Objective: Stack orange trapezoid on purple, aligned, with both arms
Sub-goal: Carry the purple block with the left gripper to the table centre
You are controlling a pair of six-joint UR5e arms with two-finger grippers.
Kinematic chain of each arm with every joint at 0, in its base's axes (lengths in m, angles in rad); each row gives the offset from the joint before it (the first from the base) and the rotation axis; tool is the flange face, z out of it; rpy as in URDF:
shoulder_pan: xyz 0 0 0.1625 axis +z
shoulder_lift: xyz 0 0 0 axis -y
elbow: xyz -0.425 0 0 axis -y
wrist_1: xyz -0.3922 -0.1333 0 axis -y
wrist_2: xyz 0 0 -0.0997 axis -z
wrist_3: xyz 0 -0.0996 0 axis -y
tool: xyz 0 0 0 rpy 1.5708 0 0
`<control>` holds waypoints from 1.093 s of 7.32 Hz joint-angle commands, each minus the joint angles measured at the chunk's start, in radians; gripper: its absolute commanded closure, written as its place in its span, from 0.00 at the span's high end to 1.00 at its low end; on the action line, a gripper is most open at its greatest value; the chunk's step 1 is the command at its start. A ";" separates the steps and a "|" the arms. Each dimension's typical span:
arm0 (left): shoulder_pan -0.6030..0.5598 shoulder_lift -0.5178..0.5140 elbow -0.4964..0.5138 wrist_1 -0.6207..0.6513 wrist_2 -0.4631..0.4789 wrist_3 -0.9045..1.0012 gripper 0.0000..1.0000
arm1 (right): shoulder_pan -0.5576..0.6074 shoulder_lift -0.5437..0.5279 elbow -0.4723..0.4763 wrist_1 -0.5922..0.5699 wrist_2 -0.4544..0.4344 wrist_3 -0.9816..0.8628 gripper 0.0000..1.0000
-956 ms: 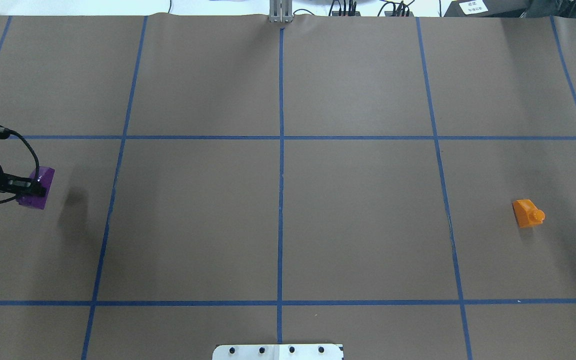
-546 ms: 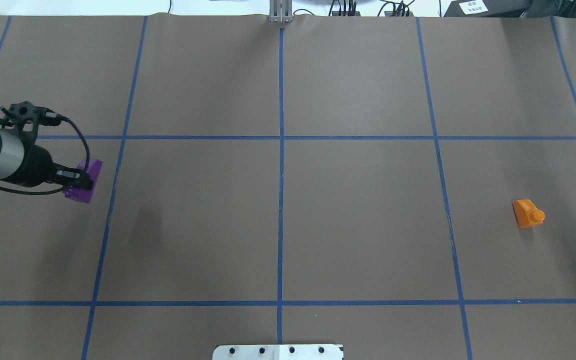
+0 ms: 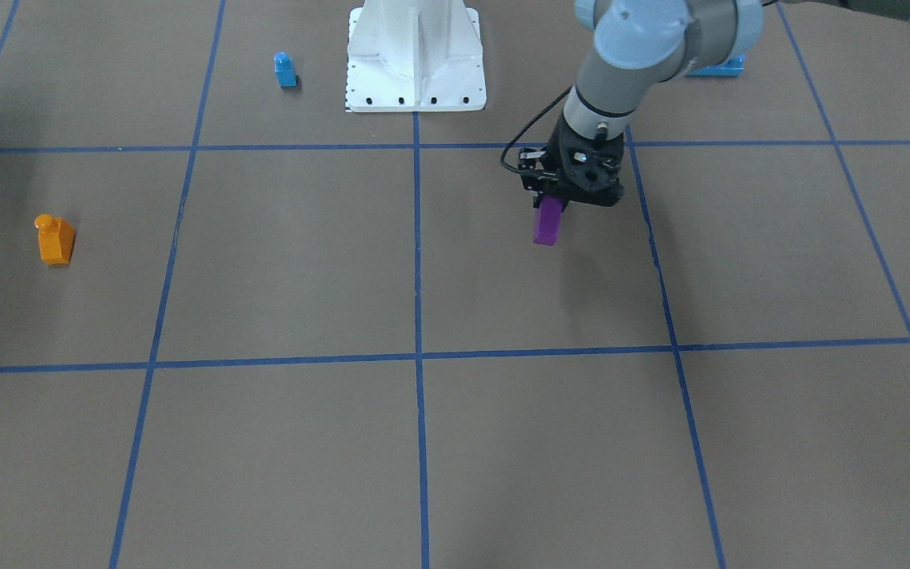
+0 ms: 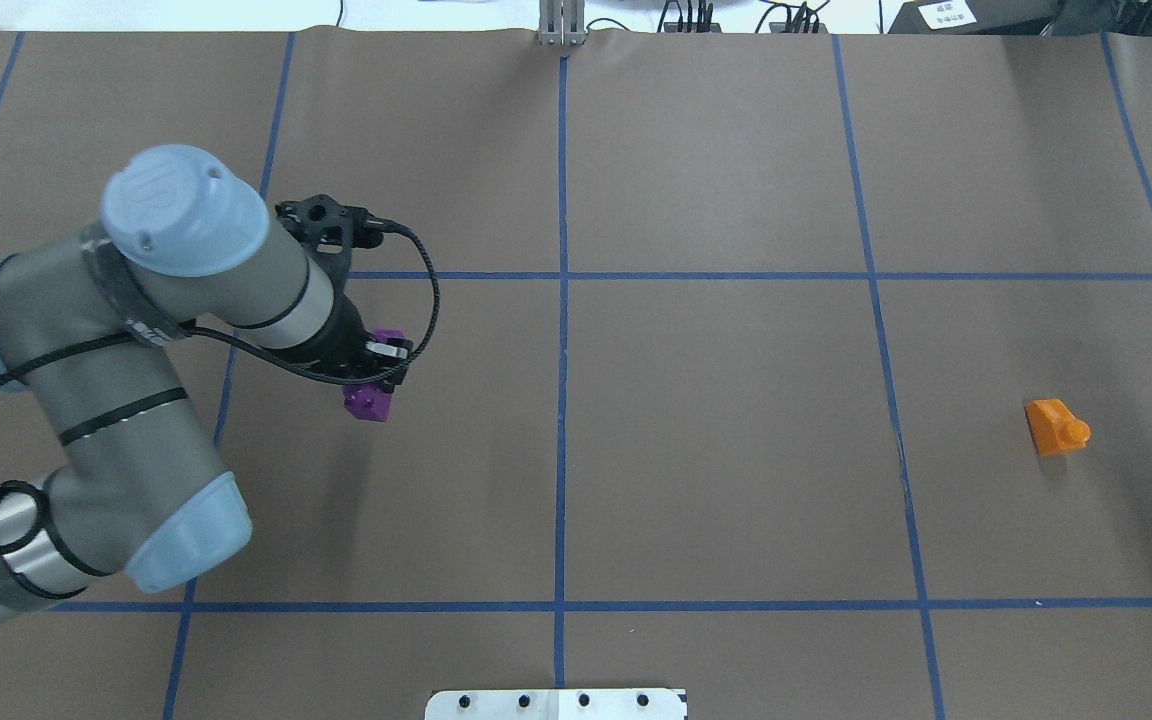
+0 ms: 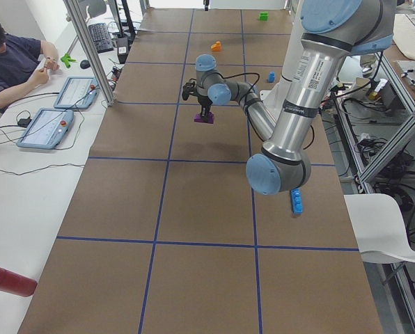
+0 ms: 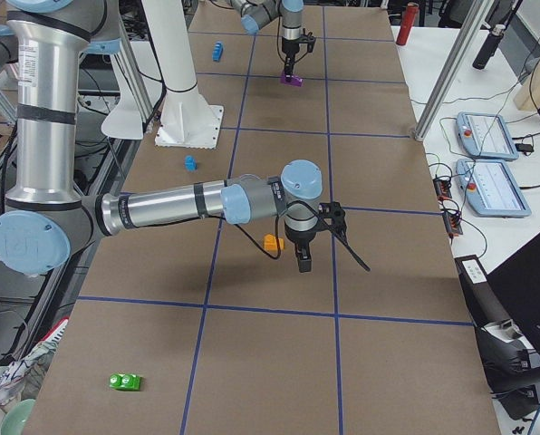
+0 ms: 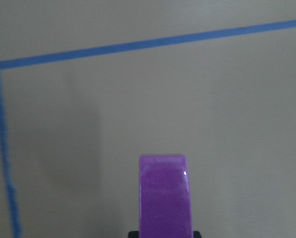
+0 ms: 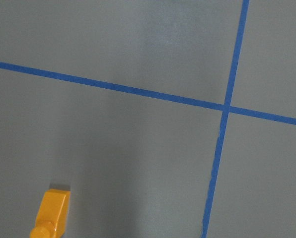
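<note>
left gripper (image 3: 557,202) clamped on the purple brick (image 3: 547,225), brick poking out below it, right gripper (image 6: 303,262) near the orange trapezoid (image 4: 1056,428), not touching, can't tell if it's open or closed

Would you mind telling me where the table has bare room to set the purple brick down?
Bare: the wide stretch between the purple brick, held in the left pincer, and the orange trapezoid; also the row along the operators' side. Crowded: by the white base, where a small blue brick stands, and beside the orange trapezoid, where the right pincer hangs.
</note>
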 commanded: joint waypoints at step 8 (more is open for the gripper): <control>0.150 -0.309 0.461 -0.200 0.127 -0.210 0.00 | 0.000 0.000 0.001 -0.001 0.000 0.000 1.00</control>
